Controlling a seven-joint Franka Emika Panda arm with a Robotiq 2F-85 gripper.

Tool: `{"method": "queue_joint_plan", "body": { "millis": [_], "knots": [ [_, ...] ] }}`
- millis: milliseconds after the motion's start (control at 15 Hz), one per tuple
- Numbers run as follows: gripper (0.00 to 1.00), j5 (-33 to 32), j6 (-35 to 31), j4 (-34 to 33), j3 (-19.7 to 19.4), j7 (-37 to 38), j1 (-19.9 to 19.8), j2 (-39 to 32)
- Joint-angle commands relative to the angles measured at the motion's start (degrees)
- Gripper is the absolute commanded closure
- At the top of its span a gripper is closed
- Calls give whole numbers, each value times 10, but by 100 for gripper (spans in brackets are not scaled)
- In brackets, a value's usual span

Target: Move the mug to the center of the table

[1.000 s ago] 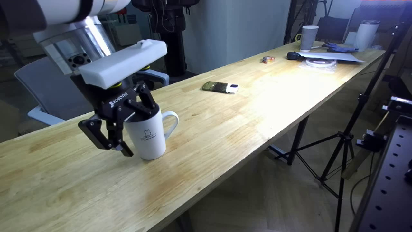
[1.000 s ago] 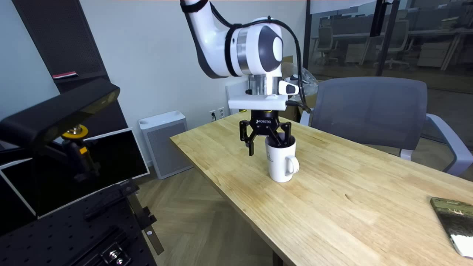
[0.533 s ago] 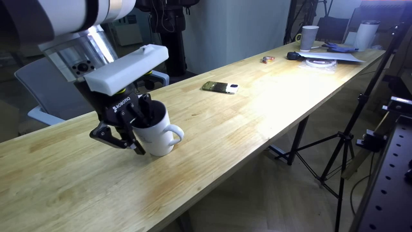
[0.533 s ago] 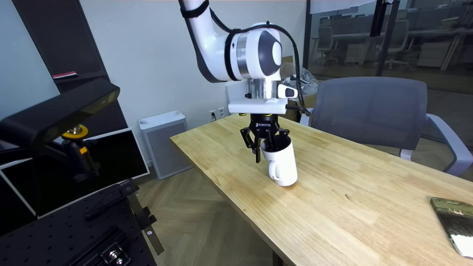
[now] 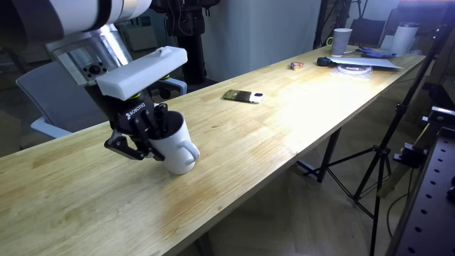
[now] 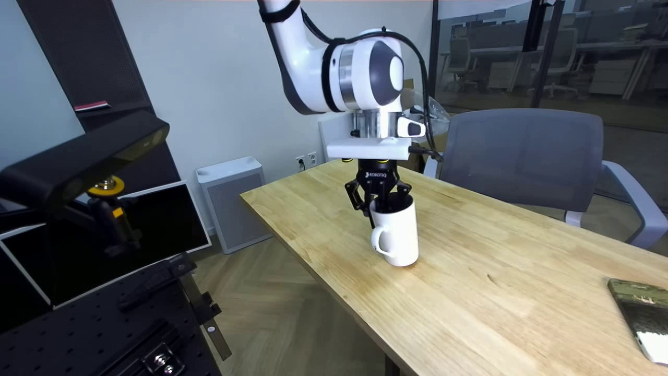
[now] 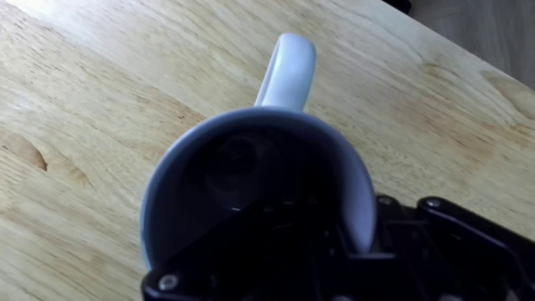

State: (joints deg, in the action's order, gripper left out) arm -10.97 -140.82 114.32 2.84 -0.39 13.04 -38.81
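Jaws: closed across the wall of the mug (image 5: pixel 172 154), one finger (image 5: pixel 164 122) inside it and the other finger (image 5: pixel 156 154) against its outer face, the rim held between.
Gripper (image 5: pixel 160 145): pointing down over the left side of the mug in an exterior view.
Mug: near left part of the table (image 5: pixel 106 199), well apart from the phone (image 5: pixel 243 96); whether its base touches the table cannot be told.
Handle (image 5: pixel 193 152): turned toward the near right edge of the table.
Phone: flat on the table, farther off and right of the mug.
Far right end: gray cup (image 5: pixel 342 42), blue glove (image 5: pixel 376 53), white tumbler (image 5: pixel 405 38).
Chair (image 5: pixel 60 101): beyond the far left edge.
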Motion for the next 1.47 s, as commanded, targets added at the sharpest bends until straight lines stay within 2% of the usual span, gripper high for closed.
{"method": "queue_joint_plan", "body": {
  "millis": [0, 467, 1400],
  "knots": [
    [97, 24, 15, -11, 17, -14, -24, -2],
    [97, 54, 23, -31, 23, -22, -42, 1],
    [97, 56, 37, -63, 11, -23, -57, -2]
  ]
}}
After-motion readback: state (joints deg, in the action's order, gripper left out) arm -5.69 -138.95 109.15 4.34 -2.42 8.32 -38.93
